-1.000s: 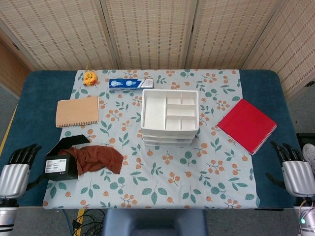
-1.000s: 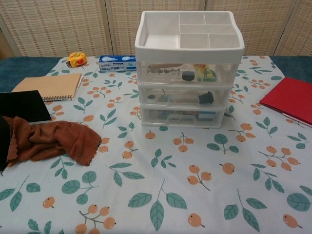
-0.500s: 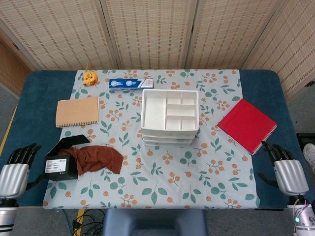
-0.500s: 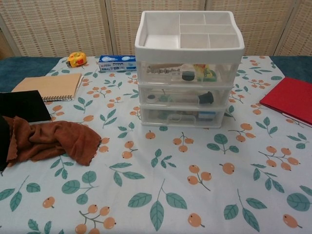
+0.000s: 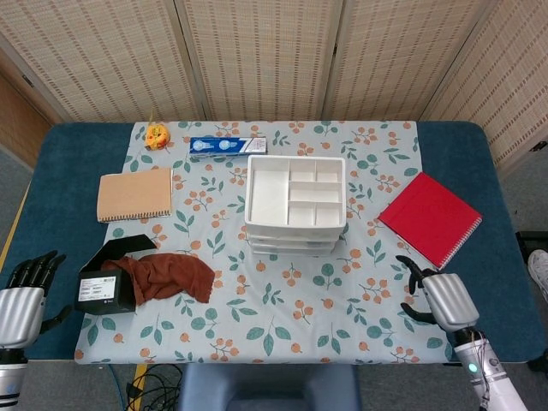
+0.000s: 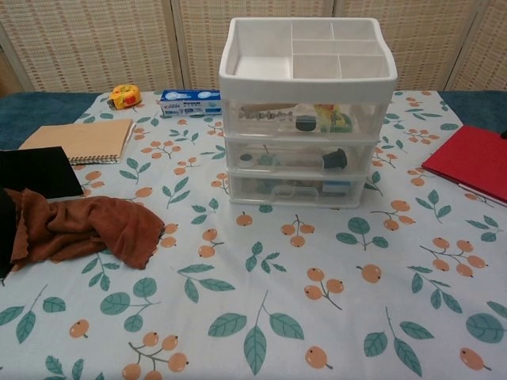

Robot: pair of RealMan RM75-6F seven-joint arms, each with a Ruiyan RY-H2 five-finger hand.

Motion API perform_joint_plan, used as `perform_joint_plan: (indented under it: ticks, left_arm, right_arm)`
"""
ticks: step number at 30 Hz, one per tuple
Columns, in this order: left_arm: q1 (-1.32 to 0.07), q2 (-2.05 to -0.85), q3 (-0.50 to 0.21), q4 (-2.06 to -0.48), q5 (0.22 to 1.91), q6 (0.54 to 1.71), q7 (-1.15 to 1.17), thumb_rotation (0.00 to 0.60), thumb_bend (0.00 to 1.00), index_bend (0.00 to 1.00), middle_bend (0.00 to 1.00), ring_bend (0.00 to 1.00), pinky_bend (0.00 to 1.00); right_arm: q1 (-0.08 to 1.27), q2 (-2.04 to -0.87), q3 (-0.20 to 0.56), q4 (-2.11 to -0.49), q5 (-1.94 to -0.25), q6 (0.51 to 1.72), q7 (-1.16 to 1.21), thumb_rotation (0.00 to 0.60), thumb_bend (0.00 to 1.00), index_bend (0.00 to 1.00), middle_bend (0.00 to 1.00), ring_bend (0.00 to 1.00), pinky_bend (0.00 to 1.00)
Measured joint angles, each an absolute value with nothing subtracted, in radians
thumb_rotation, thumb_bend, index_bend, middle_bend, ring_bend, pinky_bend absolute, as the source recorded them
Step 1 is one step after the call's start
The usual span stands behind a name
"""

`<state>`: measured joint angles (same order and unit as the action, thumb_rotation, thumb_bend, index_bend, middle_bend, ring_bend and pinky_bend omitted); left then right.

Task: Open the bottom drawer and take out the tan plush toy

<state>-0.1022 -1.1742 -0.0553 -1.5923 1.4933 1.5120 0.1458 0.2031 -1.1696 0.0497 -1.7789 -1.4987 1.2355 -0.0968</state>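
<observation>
A white drawer unit (image 5: pixel 295 205) with three clear drawers stands mid-table, its open compartment tray on top. In the chest view the bottom drawer (image 6: pixel 297 189) is closed; small items show dimly through its front, and I cannot make out a tan plush toy. My right hand (image 5: pixel 441 296) hovers over the front right of the tablecloth, fingers apart, holding nothing, well short of the unit. Off the table's front left corner is my left hand (image 5: pixel 22 298), fingers spread and empty. Only a fingertip of my right hand appears in the chest view, at the right edge.
A brown cloth (image 5: pixel 167 276) drapes over a black box (image 5: pixel 107 287) at front left. A tan notebook (image 5: pixel 134 193) lies at left and a red notebook (image 5: pixel 429 217) at right. A blue toothpaste box (image 5: pixel 227 145) and a yellow toy (image 5: pixel 157 134) lie at the back.
My right hand has moved left from beyond the table's right edge to over the front right of the cloth. The left hand has hardly moved. The drawers have not moved.
</observation>
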Motion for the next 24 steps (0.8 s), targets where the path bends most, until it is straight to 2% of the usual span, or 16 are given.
perform_joint_plan:
  ticks: [6,9,16,24]
  left_arm:
    - [-0.096,-1.171,-0.054,-1.586,1.503,1.526,0.131,0.600,0.18,0.14,0.13,0.13,0.13]
    - [-0.093,-1.171,-0.053,-1.584,1.502,1.527,0.128,0.600,0.18,0.14,0.13,0.13,0.13]
    - [-0.092,-1.168,-0.052,-1.585,1.501,1.526,0.124,0.600,0.18,0.14,0.13,0.13,0.13]
    - [-0.094,-1.168,-0.053,-1.578,1.492,1.513,0.119,0.600,0.18,0.14,0.13,0.13,0.13]
  right_arm:
    - [0.275,-1.192,0.066,-1.851,-1.408,1.089,-0.009,0.600,0.36,0.18,0.81,0.89,0.95]
    - [0.313,-1.200,0.077,-1.874,-1.351,1.007,0.054,0.600,0.38,0.18,0.87,0.96,1.00]
    - [0.408,-1.234,0.112,-1.899,-1.191,0.817,0.207,0.600,0.44,0.07,0.88,0.99,1.00]
    - [0.471,-1.340,0.158,-1.868,-1.039,0.735,0.315,0.600,0.50,0.00,0.88,0.99,1.00]
